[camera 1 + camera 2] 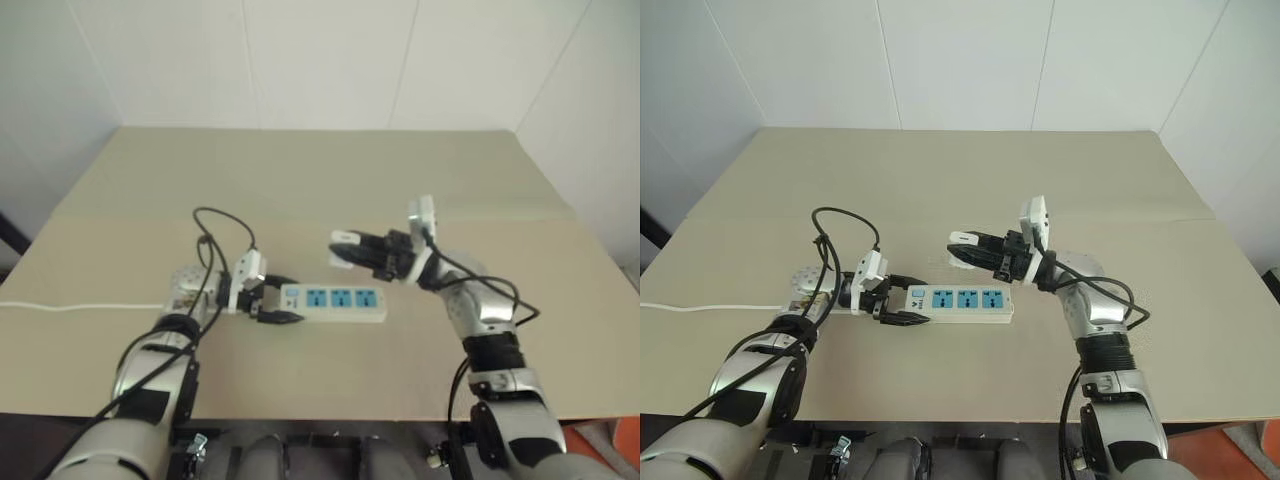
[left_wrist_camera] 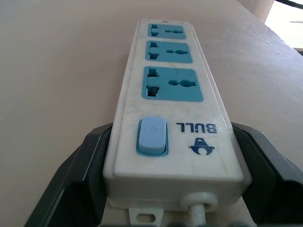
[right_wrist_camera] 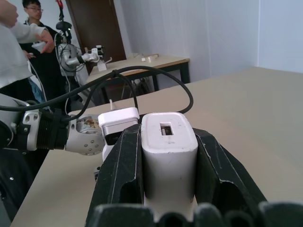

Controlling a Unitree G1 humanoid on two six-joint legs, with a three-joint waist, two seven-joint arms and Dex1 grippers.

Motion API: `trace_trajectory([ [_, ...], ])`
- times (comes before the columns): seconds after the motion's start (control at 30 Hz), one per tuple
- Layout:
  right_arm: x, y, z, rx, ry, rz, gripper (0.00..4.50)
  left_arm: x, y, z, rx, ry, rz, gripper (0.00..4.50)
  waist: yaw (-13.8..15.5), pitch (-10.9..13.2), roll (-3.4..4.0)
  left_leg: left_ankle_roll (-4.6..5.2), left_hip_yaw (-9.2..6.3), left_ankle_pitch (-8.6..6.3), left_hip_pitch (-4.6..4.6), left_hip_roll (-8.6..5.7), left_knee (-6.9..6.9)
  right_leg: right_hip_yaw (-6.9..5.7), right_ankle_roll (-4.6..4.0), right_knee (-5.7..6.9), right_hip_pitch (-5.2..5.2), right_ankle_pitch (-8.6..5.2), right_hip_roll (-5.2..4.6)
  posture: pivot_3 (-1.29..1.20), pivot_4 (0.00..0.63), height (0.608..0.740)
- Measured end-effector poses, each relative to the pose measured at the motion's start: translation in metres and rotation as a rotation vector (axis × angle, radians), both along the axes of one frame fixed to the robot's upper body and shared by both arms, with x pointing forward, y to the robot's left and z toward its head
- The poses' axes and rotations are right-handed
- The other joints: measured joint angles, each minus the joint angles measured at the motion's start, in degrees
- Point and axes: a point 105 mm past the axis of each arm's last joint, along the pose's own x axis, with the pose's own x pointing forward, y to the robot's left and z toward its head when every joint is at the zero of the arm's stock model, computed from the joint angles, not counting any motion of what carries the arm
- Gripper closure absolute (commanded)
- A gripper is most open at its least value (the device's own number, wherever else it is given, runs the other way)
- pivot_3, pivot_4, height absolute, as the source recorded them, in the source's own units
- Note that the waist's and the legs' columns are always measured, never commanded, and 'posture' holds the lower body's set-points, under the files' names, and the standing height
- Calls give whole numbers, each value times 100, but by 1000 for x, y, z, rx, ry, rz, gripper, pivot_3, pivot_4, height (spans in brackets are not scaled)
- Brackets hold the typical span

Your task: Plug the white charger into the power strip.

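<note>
Up close, white charger (image 3: pixel 169 156) boxy, small rectangular slot in end face

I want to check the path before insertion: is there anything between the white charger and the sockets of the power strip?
Nothing visible. The right gripper holds the white charger above the table, beyond the power strip. All three sockets are bare; the left gripper clamps only the switch end.
</note>
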Motion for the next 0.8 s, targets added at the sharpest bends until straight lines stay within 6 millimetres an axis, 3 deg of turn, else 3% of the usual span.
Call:
trace_trajectory([
  [0.3, -5, 27, -18, 22, 47, 95, 3388, 0, 0, 0, 4, 6, -2, 1187, -9, 0, 0, 0, -1, 0, 0, 0, -1, -1, 0, 3, -2, 0, 1, 0, 150, 740],
  [0.6, 6, 34, -24, -17, 51, 102, 3388, 0, 1, 0, 6, 6, -3, 1187, -13, 0, 0, 0, -1, 0, 1, 1, -2, 0, 0, 2, -3, 0, 1, 0, 150, 740],
  [0.8, 10, 33, -44, -68, 79, 98, 3388, 0, 1, 0, 6, 5, -3, 1187, -14, 0, 0, 0, -1, 0, 1, 1, -2, 0, 0, 3, -3, 0, 2, 0, 150, 740],
])
